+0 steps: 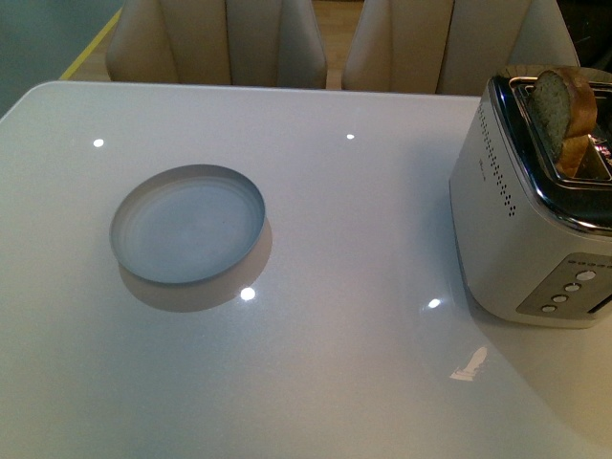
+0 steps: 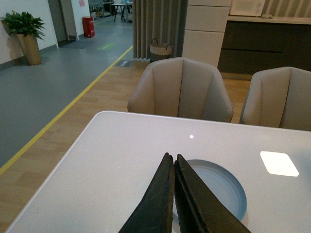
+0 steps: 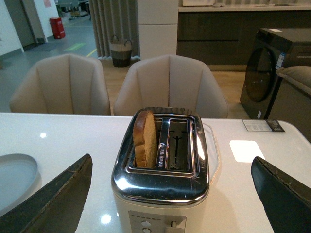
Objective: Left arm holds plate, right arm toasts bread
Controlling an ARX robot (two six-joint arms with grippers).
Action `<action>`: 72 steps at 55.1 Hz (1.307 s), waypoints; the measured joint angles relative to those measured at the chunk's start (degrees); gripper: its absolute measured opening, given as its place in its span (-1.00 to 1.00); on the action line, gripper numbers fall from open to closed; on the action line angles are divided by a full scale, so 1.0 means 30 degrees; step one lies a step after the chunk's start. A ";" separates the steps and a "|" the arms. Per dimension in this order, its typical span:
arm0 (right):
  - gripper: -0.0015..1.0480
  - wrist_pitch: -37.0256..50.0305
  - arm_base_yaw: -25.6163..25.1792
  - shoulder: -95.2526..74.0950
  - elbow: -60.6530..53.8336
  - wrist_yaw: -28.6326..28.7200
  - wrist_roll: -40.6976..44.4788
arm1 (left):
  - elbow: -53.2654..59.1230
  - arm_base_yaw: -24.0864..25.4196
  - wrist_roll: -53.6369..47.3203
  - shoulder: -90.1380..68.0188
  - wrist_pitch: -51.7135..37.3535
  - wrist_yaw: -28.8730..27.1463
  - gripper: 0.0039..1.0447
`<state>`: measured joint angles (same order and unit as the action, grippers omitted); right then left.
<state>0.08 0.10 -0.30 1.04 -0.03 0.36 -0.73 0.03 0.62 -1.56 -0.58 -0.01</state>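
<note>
Evidently early step: thick brown wholemeal bread slice point(image 3: 145, 139) stands in slot of white-and-chrome toaster point(image 3: 163, 187). Right gripper point(image 3: 170, 194) gapes wide, toaster between fingers. Left gripper point(image 2: 174, 162), fingers pressed together, empty, is held high, short of round pale blue-grey plate point(image 1: 187, 223), well left of toaster. Next: left opens, takes plate rim.

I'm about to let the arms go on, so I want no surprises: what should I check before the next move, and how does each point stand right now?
1. Bread standing upright in a toaster slot, top sticking out: ok.
2. Second slot free: ok.
3. Right hand open wide, fingers either side of the toaster: ok.
4. Plate flat on the table, nothing on it: ok.
5. Left hand on the plate: not ok; shut, holding nothing, held high, short of the plate.
6. Whether the bread is toasted: cannot tell.
</note>
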 joint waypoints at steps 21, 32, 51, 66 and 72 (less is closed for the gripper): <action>0.83 0.0000 0.0000 0.0007 0.0000 0.0007 0.0000 | 0.0000 0.0000 0.0015 0.0401 0.0168 0.0000 -0.93; 0.83 0.0000 0.0000 0.0007 0.0000 0.0007 0.0000 | 0.0000 0.0000 0.0000 0.0401 0.0168 0.0000 -0.22; 0.83 0.0000 0.0000 0.0007 0.0000 0.0007 0.0000 | 0.0000 0.0000 -0.0044 0.0401 0.0168 0.0000 0.86; 0.83 0.0000 0.0000 0.0007 0.0000 0.0007 0.0000 | 0.0000 0.0000 -0.0044 0.0401 0.0168 0.0000 0.87; 0.83 0.0000 0.0000 0.0007 0.0000 0.0007 0.0000 | 0.0000 0.0000 -0.0044 0.0401 0.0168 0.0000 0.87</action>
<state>0.08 0.10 -0.27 1.04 -0.01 0.36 -0.73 0.03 0.49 -0.36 -0.08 -0.01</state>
